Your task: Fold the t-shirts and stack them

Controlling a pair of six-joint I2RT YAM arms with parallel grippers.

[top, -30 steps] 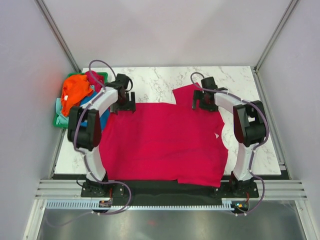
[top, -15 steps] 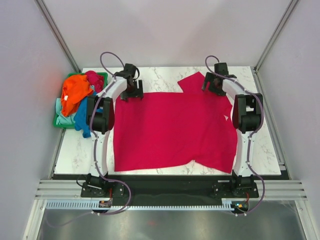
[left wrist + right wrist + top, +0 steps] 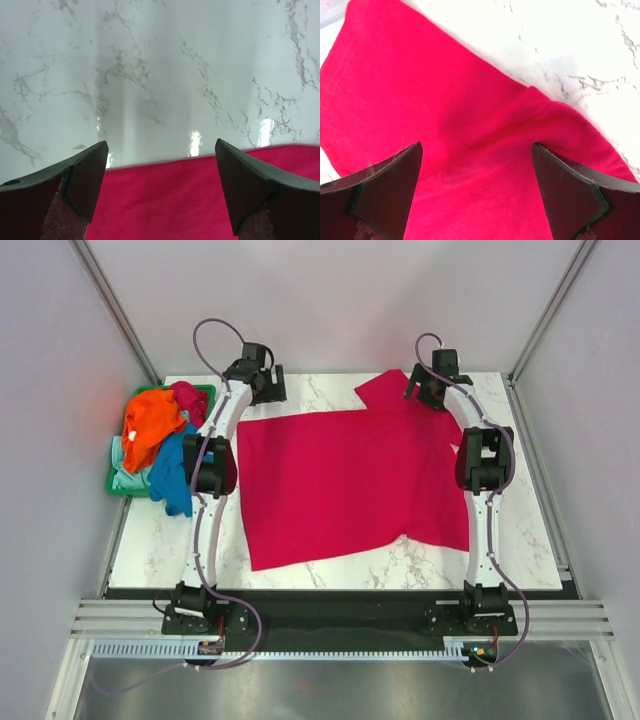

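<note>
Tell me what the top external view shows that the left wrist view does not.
Only top external: the green basket with the orange shirt, blue shirt and mint shirt, and the right gripper. Only left wrist: the left gripper close up, open, nothing between its fingers. Both: the magenta-red shirt on the marble table.

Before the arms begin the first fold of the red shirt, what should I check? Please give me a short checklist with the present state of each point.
1. Left gripper open and empty: ok.
2. Right gripper open and empty: ok.
3. Red t-shirt spread flat on the table: ok, though its near hem runs unevenly.
4. Both sleeves laid out: not ok; only one sleeve shows, at the far right corner.
5. Other shirts apart from the red one: ok; the orange t-shirt lies in the basket, and the blue t-shirt hangs over its rim.
</note>
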